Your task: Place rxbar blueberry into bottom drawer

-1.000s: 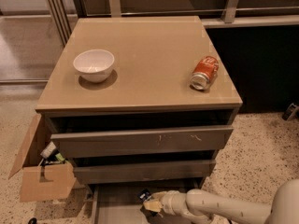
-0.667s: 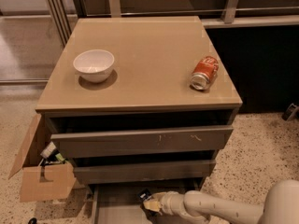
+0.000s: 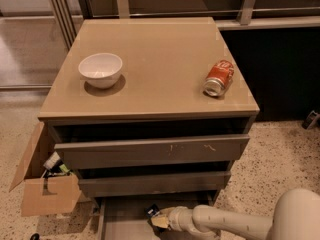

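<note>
The pincer (image 3: 159, 219) sits low at the front of the scene, inside the opening of the bottom drawer (image 3: 124, 223), at the end of the white arm (image 3: 235, 225) that reaches in from the right. Against the pictures of a second ago, the pincer occupies almost the same position. Only the rounded arm housing (image 3: 298, 215) at the lower right has shifted slightly leftward into view. The rxbar blueberry (image 3: 152, 210) shows as a small dark shape at the pincer tip, over the grey drawer floor, as it did before. The pincer is still clamped on the bar, but it cannot be determined whether the bar touches the floor. Judgement: the transport phase is finished and the arm is still lowering the pincer into the drawer. The remaining steps are release and a straight withdrawal. The middle drawer (image 3: 150, 183) overhangs the pincer closely, so a lift during withdrawal risks contact with its front. The top drawer (image 3: 150, 152) stands slightly open above that. A cardboard box (image 3: 44, 198) with small items rests on the floor, just beside the cabinet's left side. Further back, the bench (image 3: 160, 49) carries a white bowl (image 3: 100, 69) at left and an orange-red soda can (image 3: 218, 78) lying on its side at right, both unmoved.
</note>
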Motion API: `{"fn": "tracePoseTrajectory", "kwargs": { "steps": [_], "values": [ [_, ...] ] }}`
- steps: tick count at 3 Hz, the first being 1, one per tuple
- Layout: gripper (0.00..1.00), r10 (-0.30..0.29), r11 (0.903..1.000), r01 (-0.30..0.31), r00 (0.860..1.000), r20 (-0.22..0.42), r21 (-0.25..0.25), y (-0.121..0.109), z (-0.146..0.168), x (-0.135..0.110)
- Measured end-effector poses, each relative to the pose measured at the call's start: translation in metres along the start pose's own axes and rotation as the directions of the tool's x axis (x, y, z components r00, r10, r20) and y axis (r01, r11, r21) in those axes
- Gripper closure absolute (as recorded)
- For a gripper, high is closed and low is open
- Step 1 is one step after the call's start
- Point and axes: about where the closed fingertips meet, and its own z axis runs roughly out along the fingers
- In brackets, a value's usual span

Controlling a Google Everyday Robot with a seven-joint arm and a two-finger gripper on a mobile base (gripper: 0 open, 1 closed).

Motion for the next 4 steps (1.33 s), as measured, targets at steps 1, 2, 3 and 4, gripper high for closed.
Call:
{"fn": "tracePoseTrajectory", "kwargs": {
  "steps": [1, 2, 3, 4],
  "values": [
    [1.0, -0.002, 0.9999, 0.002, 1.0, -0.026, 0.015, -0.007, 0.016, 0.016],
    [1.0, -0.013, 0.999, 0.015, 0.999, -0.041, 0.043, -0.018, 0.026, 0.028],
    [1.0, -0.024, 0.9971, 0.028, 0.999, -0.047, 0.071, -0.029, 0.033, 0.034],
    [1.0, -0.031, 0.9955, 0.036, 0.998, -0.048, 0.088, -0.038, 0.039, 0.037]
  ]
}}
